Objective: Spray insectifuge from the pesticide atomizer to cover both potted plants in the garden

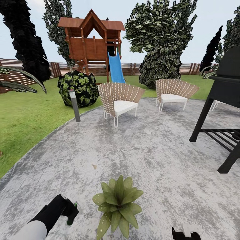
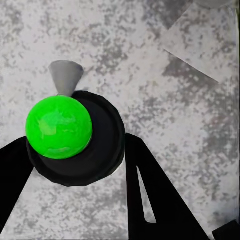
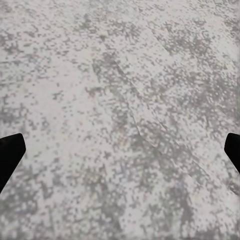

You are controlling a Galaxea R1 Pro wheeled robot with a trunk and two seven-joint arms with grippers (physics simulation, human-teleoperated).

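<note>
I have the pesticide atomizer [image 2: 75,137] pinched in my left gripper [image 1: 68,211], held at nine o'clock of the potted plant [image 1: 117,203] on the stone patio [image 1: 143,156]. My right gripper [image 1: 185,233] hangs spread and empty. Spraying is in hand; next I should aim the nozzle at the leaves.

The patio [image 1: 150,150] is rough, mottled grey stone with a matt face. The pesticide atomizer [image 2: 59,127] shows a glossy green, plastic-looking dome on a matt black collar. At twelve o'clock the chairs [image 1: 120,96] look like slatted wood with smooth white cushions.
</note>
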